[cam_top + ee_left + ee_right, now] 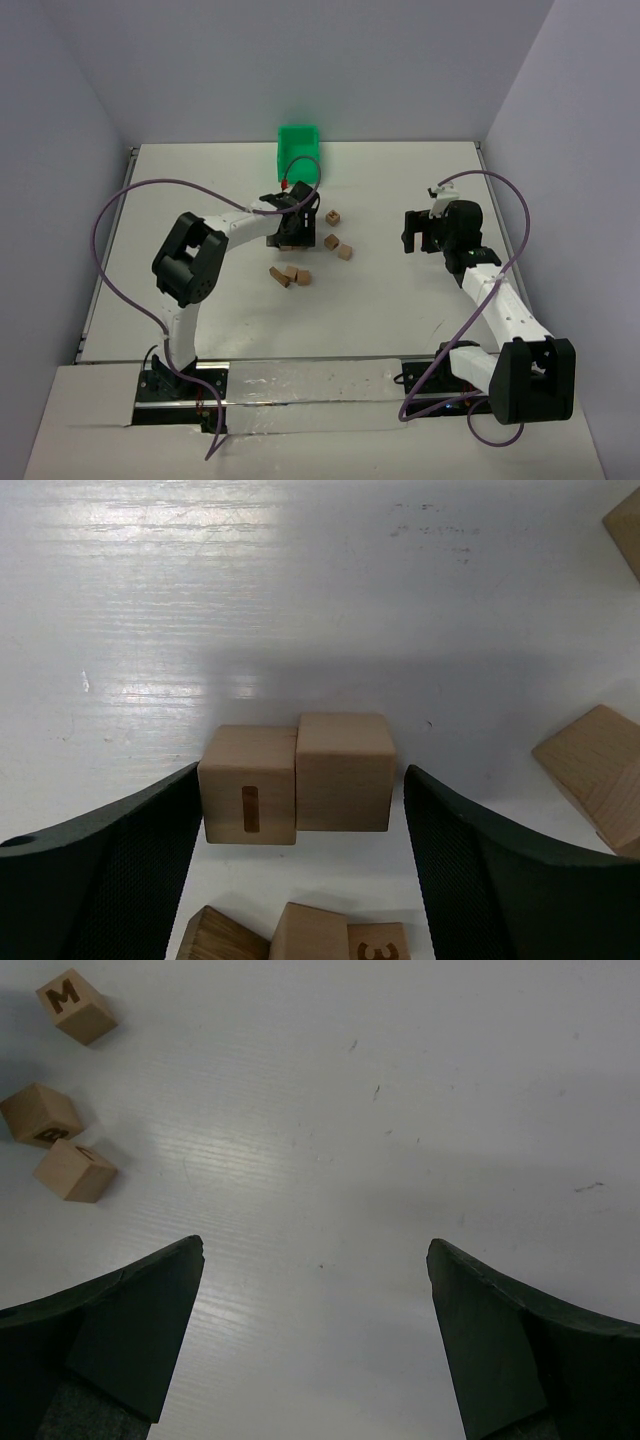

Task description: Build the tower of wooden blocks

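Fingers of the left gripper [302,780] spread wide, straddling two touching tan wood blocks [345,772], one bearing a dark bar; the right gripper [316,1260] hangs open above the table [400,1110].

wood blocks [344,251] | tan cubes, some dark-marked | 2 touching side by side | 3 clustered near | 3 loose apart

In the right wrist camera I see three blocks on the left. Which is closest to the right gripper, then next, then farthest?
1. Lowest block, low on the left, nearest the right gripper.
2. Middle block, just above it, by the left edge.
3. M block, top left corner, farthest.
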{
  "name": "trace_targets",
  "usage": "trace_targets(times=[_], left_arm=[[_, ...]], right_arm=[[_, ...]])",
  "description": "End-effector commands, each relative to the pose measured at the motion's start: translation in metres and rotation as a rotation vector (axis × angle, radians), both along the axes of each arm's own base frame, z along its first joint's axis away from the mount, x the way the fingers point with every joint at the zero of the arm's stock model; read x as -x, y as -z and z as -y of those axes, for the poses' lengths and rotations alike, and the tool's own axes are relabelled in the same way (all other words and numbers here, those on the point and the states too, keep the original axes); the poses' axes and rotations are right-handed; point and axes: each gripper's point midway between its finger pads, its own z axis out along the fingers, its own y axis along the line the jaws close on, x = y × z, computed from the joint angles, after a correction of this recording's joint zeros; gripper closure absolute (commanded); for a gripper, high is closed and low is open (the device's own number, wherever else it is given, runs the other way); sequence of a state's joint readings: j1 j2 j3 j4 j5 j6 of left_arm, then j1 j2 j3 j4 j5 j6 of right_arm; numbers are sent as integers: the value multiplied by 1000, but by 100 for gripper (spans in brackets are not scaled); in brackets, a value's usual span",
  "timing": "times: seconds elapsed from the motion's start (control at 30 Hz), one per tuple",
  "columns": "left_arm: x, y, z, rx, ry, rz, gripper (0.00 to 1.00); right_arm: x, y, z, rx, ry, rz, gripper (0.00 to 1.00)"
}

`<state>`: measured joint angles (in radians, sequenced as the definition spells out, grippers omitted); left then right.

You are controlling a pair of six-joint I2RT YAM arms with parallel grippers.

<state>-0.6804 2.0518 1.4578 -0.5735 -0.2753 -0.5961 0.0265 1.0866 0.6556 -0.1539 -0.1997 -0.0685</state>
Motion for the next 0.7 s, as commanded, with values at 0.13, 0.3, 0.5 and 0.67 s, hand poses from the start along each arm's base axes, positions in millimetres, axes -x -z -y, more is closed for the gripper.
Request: trace_targets(times=[0.13, 0.3, 0.5, 0.67], left_arm=[[-14, -49, 7, 53, 143, 45, 1], [-9, -121, 8, 86, 406, 154, 1], [17, -213, 10, 131, 804, 369, 1], [49, -211, 12, 147, 1105, 296, 5]], right_arm=[[-12, -28, 0, 6, 1, 78, 0], [-11, -30, -2, 2, -4, 82, 0], [-11, -33, -4, -8, -13, 89, 0], [-10, -33, -5, -10, -24, 90, 0]])
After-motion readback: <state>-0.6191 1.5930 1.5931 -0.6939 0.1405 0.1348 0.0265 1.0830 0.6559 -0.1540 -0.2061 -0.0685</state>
